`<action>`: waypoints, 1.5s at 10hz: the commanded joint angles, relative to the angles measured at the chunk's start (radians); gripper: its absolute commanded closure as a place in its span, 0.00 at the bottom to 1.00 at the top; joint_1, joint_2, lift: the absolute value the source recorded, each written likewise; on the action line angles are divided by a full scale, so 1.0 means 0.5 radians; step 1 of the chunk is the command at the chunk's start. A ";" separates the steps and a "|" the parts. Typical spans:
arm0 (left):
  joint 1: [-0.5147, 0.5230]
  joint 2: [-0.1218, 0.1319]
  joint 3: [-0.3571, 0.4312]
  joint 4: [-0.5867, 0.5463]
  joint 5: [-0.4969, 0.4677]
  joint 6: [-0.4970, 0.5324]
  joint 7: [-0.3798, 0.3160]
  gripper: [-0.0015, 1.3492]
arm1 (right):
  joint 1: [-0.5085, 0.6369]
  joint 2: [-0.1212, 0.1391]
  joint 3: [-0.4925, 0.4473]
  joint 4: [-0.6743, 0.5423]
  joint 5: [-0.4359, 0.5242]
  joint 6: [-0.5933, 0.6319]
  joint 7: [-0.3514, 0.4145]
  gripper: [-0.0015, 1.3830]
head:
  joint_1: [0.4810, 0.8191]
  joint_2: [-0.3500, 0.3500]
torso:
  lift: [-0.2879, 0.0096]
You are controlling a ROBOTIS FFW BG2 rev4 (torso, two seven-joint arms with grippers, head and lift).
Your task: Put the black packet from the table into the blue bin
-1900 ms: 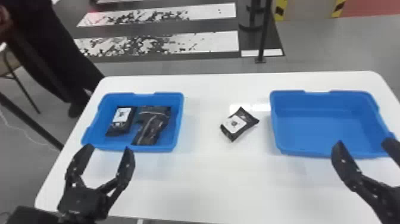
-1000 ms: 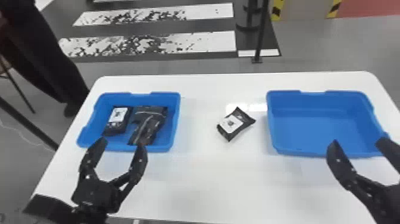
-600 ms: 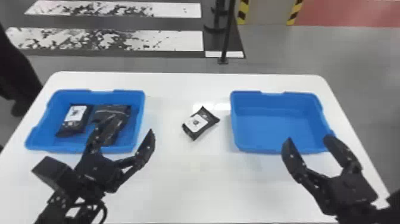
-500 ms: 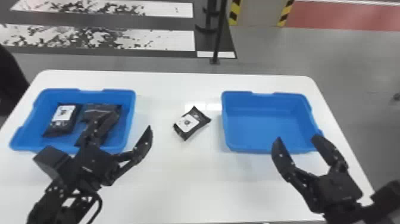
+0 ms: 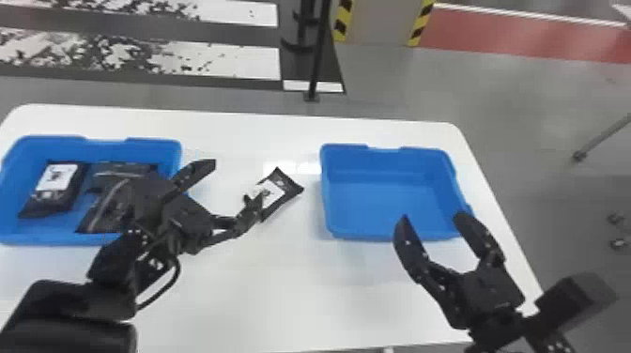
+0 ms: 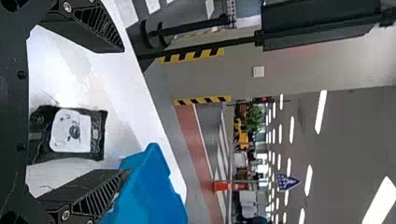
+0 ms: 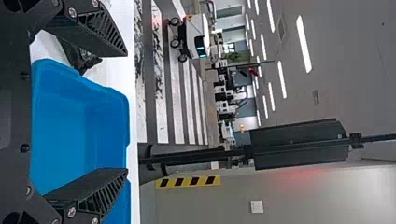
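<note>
The task is, I judge, at its beginning: the picking is not done, and the placing is also left for you. Your soft black packet with a white label [image 5: 276, 191] lies on the white flat desk [image 5: 281, 291], between the left blue plastic bin [image 5: 108, 149] and the right blue plastic bin [image 5: 366, 230]. The left end effector [image 5: 234, 182] is near the packet, its two fingers apart, with nothing clamped. The right end effector [image 5: 433, 218], also with fingers apart, is at the near side of the right bin. Two other dark packets [image 5: 56, 188] lie inside the left bin, but you cannot tell from this which bin is the target.
</note>
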 commanded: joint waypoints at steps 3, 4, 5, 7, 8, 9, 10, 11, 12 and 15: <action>-0.348 0.002 -0.328 0.393 -0.019 0.218 -0.020 0.07 | -0.021 0.000 0.008 0.023 -0.006 0.000 0.003 0.10 | 0.63 0.11 | 0.60; -0.412 -0.022 -0.352 0.476 -0.031 0.263 -0.020 0.07 | -0.026 0.000 0.008 0.028 -0.010 0.000 0.003 0.10 | 0.63 0.10 | 0.60; -0.485 -0.041 -0.360 0.574 -0.063 0.307 -0.017 0.07 | -0.031 0.000 0.012 0.028 -0.010 0.000 0.003 0.10 | 0.63 0.07 | 0.60; -0.603 -0.072 -0.352 0.761 -0.191 0.297 0.038 0.07 | -0.045 0.000 0.016 0.047 -0.014 0.000 0.003 0.10 | 0.63 0.07 | 0.60; -0.637 -0.084 -0.348 0.800 -0.235 0.282 0.066 0.07 | -0.050 0.000 0.016 0.052 -0.022 0.000 0.003 0.10 | 0.63 0.09 | 0.60; -0.662 -0.090 -0.348 0.839 -0.283 0.277 0.096 0.07 | -0.050 0.000 0.016 0.052 -0.026 0.000 0.003 0.10 | 0.63 0.10 | 0.60; -0.682 -0.090 -0.348 0.879 -0.291 0.326 0.106 0.08 | -0.050 0.000 0.016 0.052 -0.030 0.000 0.003 0.10 | 0.63 0.11 | 0.60; -0.687 -0.090 -0.348 0.883 -0.287 0.361 0.106 0.15 | -0.045 0.000 0.016 0.052 -0.038 0.000 0.003 0.10 | 0.63 0.11 | 0.60; -0.691 -0.096 -0.352 0.883 -0.279 0.449 0.106 0.38 | -0.045 0.000 0.016 0.057 -0.050 0.000 0.003 0.10 | 0.63 0.12 | 0.60; -0.706 -0.081 -0.352 0.883 -0.283 0.439 0.090 0.61 | -0.045 0.000 0.020 0.062 -0.058 0.000 0.003 0.10 | 0.63 0.13 | 0.60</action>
